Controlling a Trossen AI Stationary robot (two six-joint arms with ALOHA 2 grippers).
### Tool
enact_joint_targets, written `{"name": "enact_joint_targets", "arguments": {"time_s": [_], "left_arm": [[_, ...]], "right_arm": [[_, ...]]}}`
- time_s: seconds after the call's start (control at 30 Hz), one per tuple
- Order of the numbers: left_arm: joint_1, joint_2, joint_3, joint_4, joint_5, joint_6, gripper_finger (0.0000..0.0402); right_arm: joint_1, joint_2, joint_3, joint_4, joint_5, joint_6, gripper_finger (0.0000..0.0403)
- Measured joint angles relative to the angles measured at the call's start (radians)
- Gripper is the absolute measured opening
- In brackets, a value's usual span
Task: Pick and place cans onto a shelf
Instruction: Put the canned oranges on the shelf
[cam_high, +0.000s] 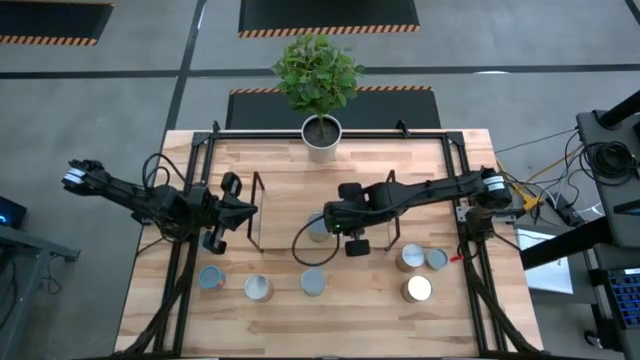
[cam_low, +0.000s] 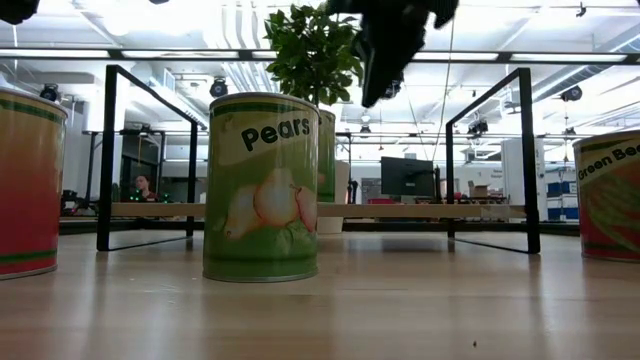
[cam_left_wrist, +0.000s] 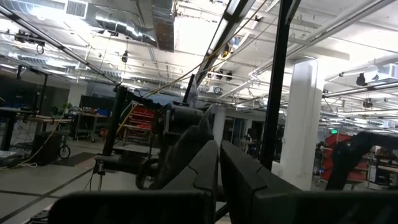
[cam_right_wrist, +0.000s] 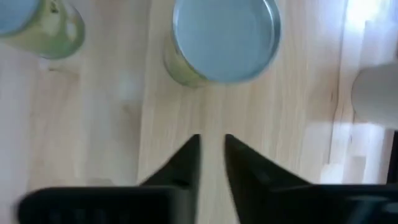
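Light wood table (cam_high: 330, 320). White plant pot (cam_high: 322, 139) at far edge, centre. Shelf (cam_high: 330, 215) just in front of pot, one can (cam_high: 318, 228) on its board. In front of shelf: three cans in row, left to centre; three more clustered right.

I look across a light wood table (cam_high: 440, 320) into a big open workshop: white ceiling with exposed pipes and ducts (cam_low: 240, 40), bright strip lights, a dark monitor (cam_low: 407, 176) far off, blue bins (cam_low: 560, 195) at the right. From above, grey floor (cam_high: 100, 90) and hazard-striped black mats (cam_high: 328, 15) lie beyond.
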Motion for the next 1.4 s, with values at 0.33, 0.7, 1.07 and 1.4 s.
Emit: {"name": "enact_joint_targets", "arguments": {"time_s": [0.33, 0.7, 1.07, 1.4], "left_arm": [[0.0, -0.003, 0.0, 0.0, 0.0, 0.0, 0.0001], [0.0, -0.003, 0.0, 0.002, 0.0, 0.004, 0.0001], [0.0, -0.004, 0.0, 0.002, 0.0, 0.011, 0.0001], [0.0, -0.005, 0.0, 0.002, 0.0, 0.011, 0.0001]], "right_arm": [[-0.011, -0.131, -0.331, 0.375, 0.023, -0.005, 0.0009], [-0.014, -0.089, -0.43, 0.653, 0.02, -0.075, 0.0009], [-0.02, -0.036, -0.358, 0.718, 0.027, -0.174, 0.0009], [-0.029, 0.0, -0.37, 0.827, 0.03, -0.189, 0.0009]]}}
